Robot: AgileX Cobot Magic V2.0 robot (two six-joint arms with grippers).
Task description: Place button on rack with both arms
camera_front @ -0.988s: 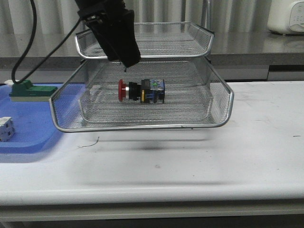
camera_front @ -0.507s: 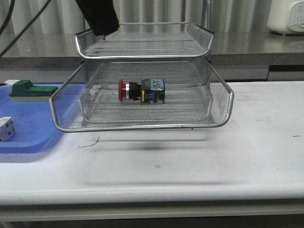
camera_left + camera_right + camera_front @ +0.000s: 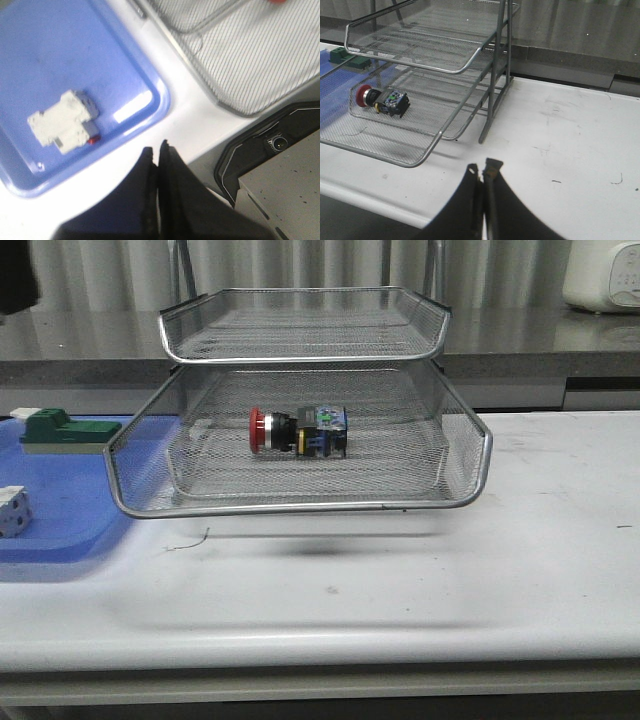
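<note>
The button [image 3: 297,430] lies on its side in the lower tray of the silver wire rack [image 3: 300,505], red head pointing left; the right wrist view also shows the button [image 3: 383,99] in that tray. My left gripper [image 3: 156,150] is shut and empty, high over the table's front edge beside the blue tray. Only a dark piece of the left arm [image 3: 15,275] shows at the front view's top left corner. My right gripper [image 3: 482,170] is shut and empty, above bare table to the right of the rack [image 3: 445,70].
A flat blue tray [image 3: 60,490] sits left of the rack, holding a green block [image 3: 62,430] and a white cube-like part [image 3: 12,510]. In the left wrist view the white part [image 3: 62,120] lies on the blue tray [image 3: 150,80]. A white appliance [image 3: 603,275] stands at the back right.
The left arm has risen and swung away to the left, from over the rack's top tray to the frame's top left corner. The button and rack have not moved.
</note>
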